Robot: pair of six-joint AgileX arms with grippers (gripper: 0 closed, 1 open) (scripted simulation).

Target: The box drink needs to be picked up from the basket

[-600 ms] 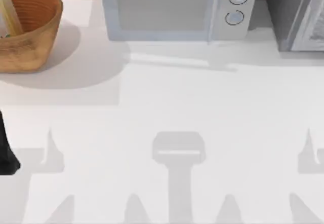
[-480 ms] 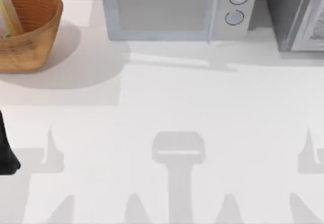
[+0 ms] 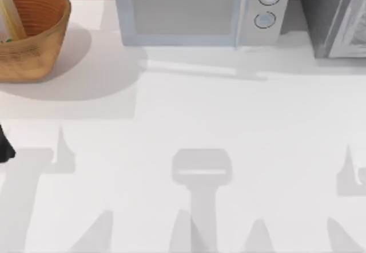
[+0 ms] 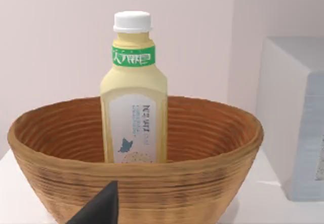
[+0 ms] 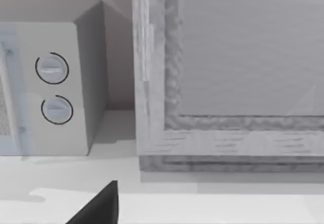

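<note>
Left gripper (image 3: pixel 4 149) state cannot be told; box drink (image 4: pixel 133 102) stands upright in basket (image 4: pixel 152 193), easily toppled if nudged off-centre.

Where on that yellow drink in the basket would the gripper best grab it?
Probably at the neck, under the white cap. The drink stands upright, its neck and shoulders above the basket rim while the wicker wall hides its base. Coming from above should keep clear of the rim.
</note>
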